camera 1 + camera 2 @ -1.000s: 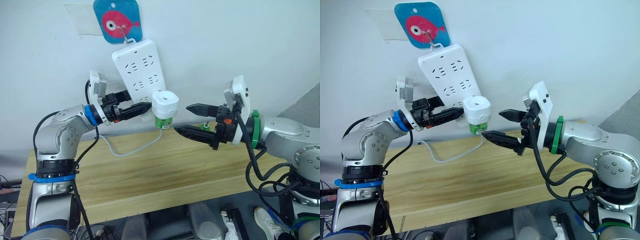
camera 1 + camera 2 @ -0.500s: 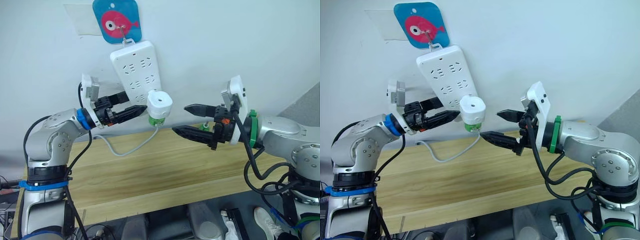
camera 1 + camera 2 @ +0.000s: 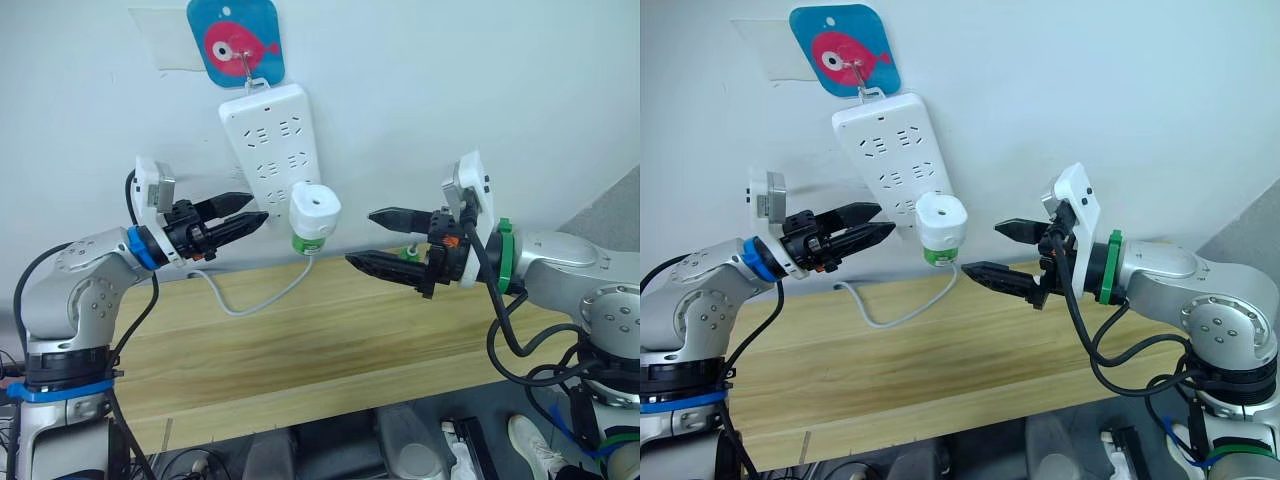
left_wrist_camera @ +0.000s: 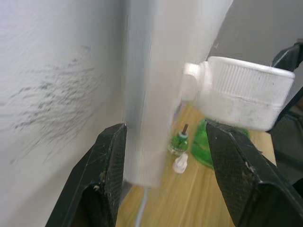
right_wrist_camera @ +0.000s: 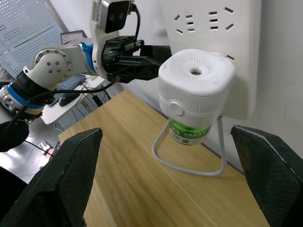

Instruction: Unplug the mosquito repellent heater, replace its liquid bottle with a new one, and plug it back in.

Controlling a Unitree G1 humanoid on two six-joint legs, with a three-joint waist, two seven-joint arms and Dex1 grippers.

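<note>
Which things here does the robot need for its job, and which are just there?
Needed:
mosquito repellent heater
green liquid bottle
power strip
spare bottle

Just there:
fish hook plaque
wooden table

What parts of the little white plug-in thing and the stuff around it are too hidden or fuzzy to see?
- White rounded plastic mosquito repellent heater: its prongs, hidden behind its body in the right wrist view.
- Green bottle label: print too small, right wrist view.
- Long white power strip: blurred in the left wrist view.
- Small green bottle on the wooden table: too small, left wrist view.
</note>
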